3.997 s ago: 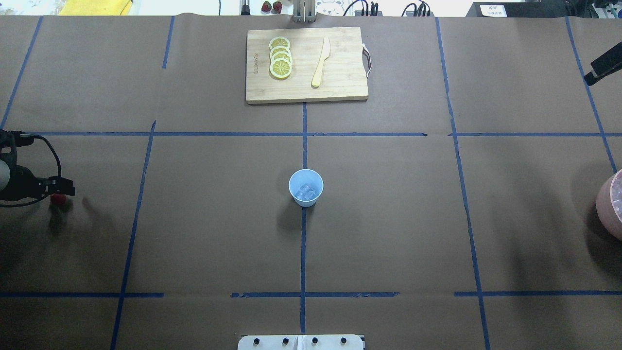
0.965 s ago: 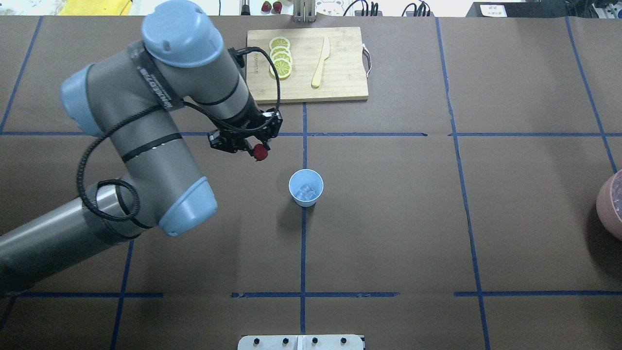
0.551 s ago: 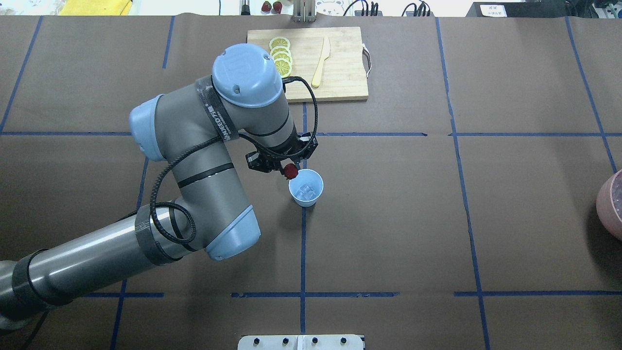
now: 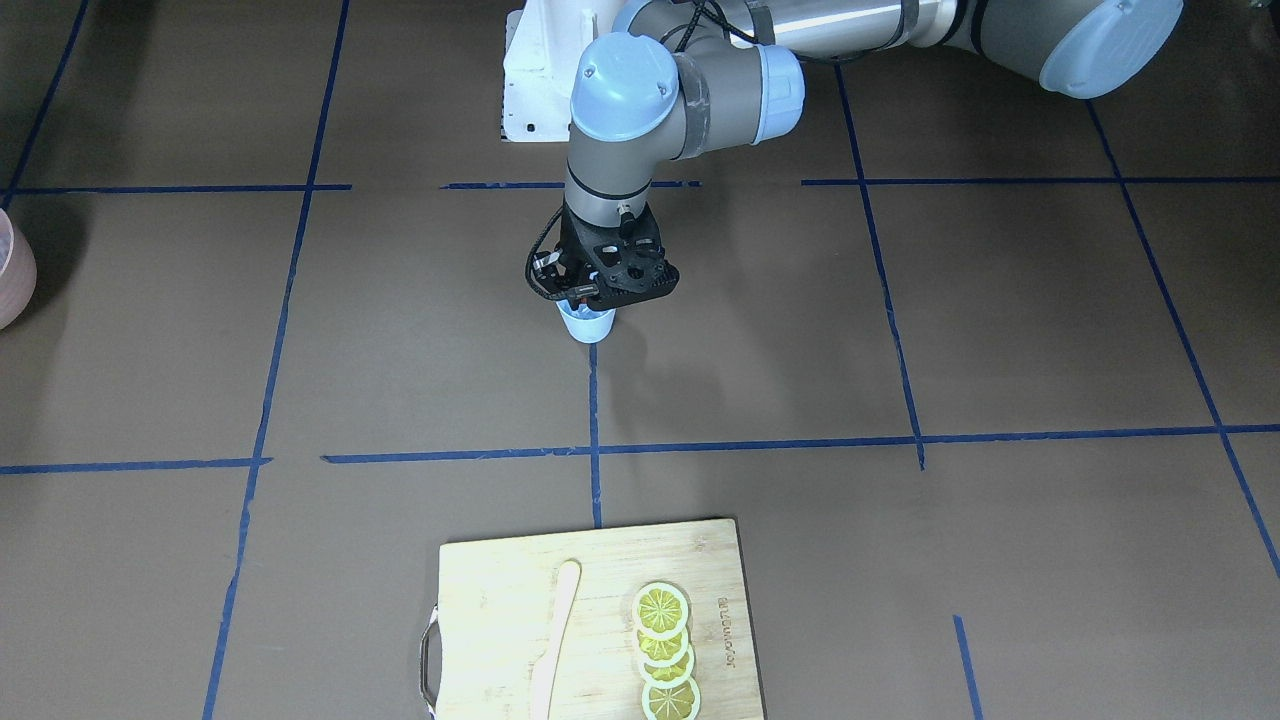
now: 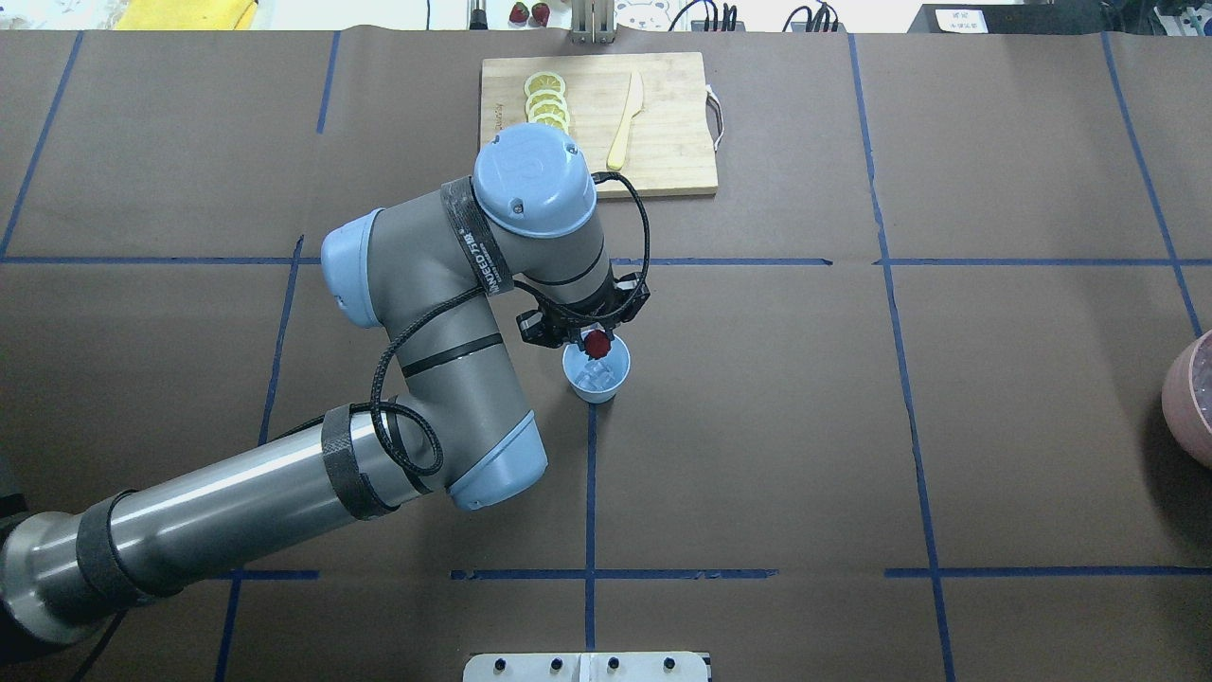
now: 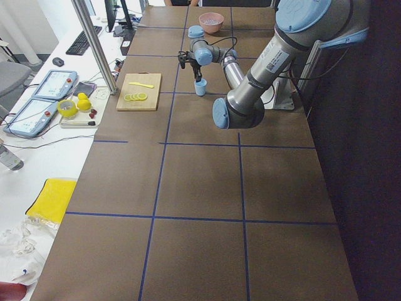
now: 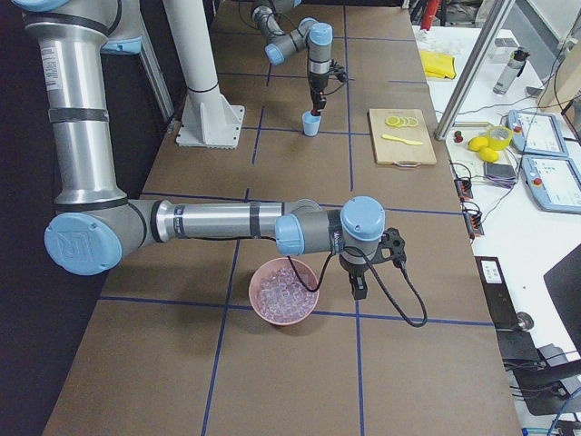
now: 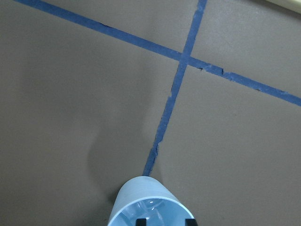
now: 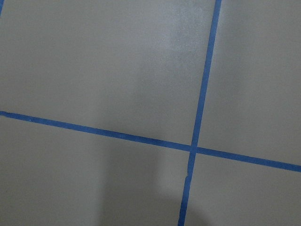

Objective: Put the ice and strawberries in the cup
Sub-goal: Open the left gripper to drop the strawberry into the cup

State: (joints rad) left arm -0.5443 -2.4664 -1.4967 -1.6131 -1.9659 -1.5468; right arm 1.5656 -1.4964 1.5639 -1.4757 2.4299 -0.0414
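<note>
The light-blue cup (image 5: 597, 381) stands at the table's middle on a blue tape line, with pale ice (image 5: 591, 379) inside. My left gripper (image 5: 596, 341) is shut on a small dark-red strawberry (image 5: 597, 348) and holds it just above the cup's far rim. The cup also shows in the front view (image 4: 588, 326) under the left gripper (image 4: 598, 296), and in the left wrist view (image 8: 149, 205), where the berry is hidden. My right gripper (image 7: 357, 289) hangs next to the pink bowl; I cannot tell if it is open or shut.
A pink bowl (image 7: 285, 292) of ice pieces sits at the table's right end (image 5: 1191, 398). A wooden cutting board (image 5: 663, 142) with lemon slices (image 5: 546, 102) and a wooden knife (image 5: 626, 121) lies at the far middle. Two more red berries (image 5: 528, 12) lie past the far edge.
My left arm has swung from the table's left edge toward the middle, carrying the strawberry rightward to just over the cup. The cup has not moved.
</note>
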